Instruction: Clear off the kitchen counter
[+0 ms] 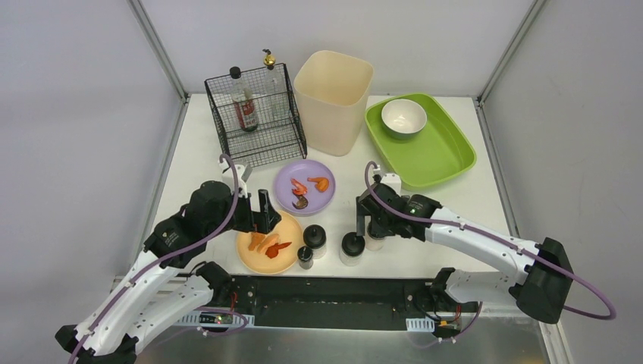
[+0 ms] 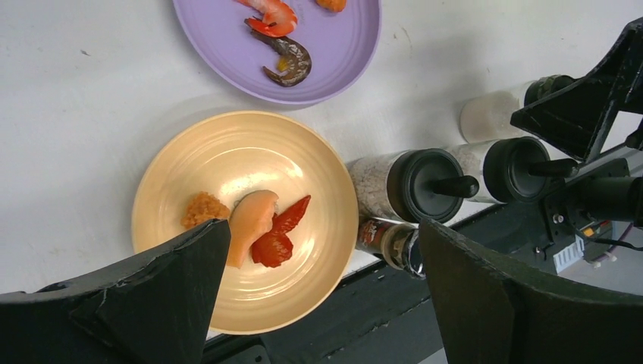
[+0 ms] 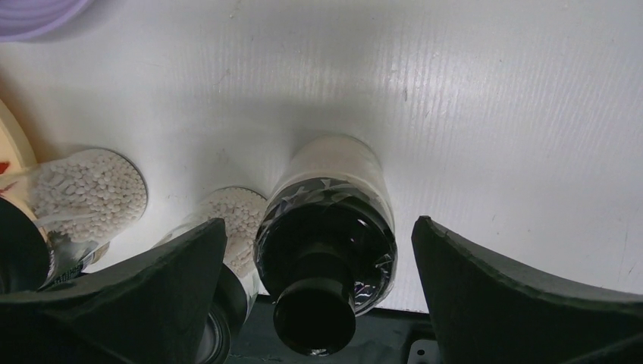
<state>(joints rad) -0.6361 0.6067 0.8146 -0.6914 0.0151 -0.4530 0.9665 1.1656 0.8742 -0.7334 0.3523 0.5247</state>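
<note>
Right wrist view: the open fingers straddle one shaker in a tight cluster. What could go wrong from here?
1. The right gripper brackets the black-capped shaker, but one finger sits right beside the neighbouring shaker; closing or lowering may tip it.
2. The cluster stands by the near edge of the kitchen counter, so a knocked shaker could roll off.

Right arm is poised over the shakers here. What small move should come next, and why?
Probably lower the right gripper straight down and close on the black-capped shaker. Its open fingers straddle that shaker in the wrist view; a neighbouring shaker sits close by one finger, so a careful descent seems wise.
</note>
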